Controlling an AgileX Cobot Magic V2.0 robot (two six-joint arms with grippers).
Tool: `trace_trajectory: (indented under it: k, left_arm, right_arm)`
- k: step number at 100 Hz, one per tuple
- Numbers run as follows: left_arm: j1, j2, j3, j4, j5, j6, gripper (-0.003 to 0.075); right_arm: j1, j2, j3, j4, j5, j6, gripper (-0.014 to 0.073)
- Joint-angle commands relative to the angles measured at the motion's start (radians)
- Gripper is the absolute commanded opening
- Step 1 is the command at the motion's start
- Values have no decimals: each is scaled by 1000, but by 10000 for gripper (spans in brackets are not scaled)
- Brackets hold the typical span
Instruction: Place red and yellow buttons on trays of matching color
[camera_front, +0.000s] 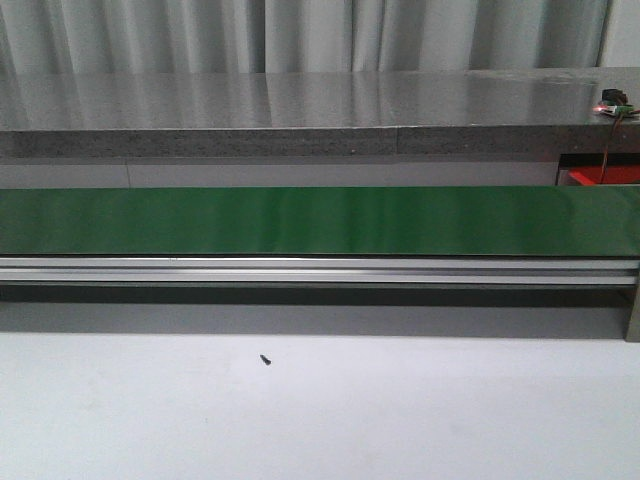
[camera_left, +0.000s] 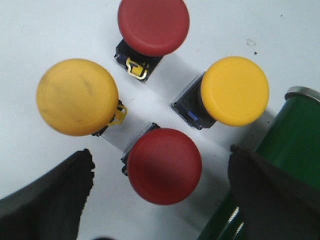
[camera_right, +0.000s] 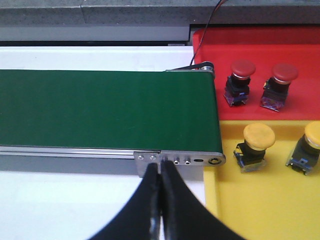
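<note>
light is even and fairly bright in all views. the belt (camera_front: 320, 220) shows soft vertical glare bands, and the counter (camera_front: 300, 100) mirrors the curtains. the buttons (camera_left: 164, 166) cast faint shadows on the white table (camera_left: 50, 30). the left fingers (camera_left: 45, 200) look blurred, out of focus.

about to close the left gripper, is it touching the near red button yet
Apart. The left wrist view shows white table between the red button and each of the left gripper's fingers, jaws open on either side.
</note>
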Motion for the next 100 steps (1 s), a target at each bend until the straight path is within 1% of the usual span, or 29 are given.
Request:
trace_trajectory:
  k: [1, 10, 32, 45, 50, 62, 72, 76, 100]
  left_arm:
    - [1, -53, -32, -8, -45, -14, 489]
    - [1, -53, -32, -8, -45, -14, 463]
    - [1, -22, -32, -11, -13, -14, 463]
    - [1, -17, -32, -11, -22, -14, 454]
    - [1, -17, -32, -11, -23, -14, 426]
    - [1, -17, -32, -11, -27, -14, 291]
    - [1, -17, -32, -11, -28, -14, 216]
    - [1, -17, -32, -10, -28, -14, 204]
    - [1, -54, -32, -3, -18, -5, 204]
  right_arm:
    - [3, 0, -27, 10, -78, -7, -123]
    - [3, 0, -27, 10, -78, -7, -123]
    - [3, 0, -27, 11, -78, -7, -123]
    - [3, 0, -27, 11, -77, -7, -123]
    - [3, 0, -27, 12, -77, -7, -123]
    - [3, 0, -27, 12, -77, -7, -123]
    - [3, 0, -27, 12, -77, -7, -123]
    - [3, 0, -27, 13, -77, -7, -123]
    - [3, 0, -27, 13, -77, -7, -123]
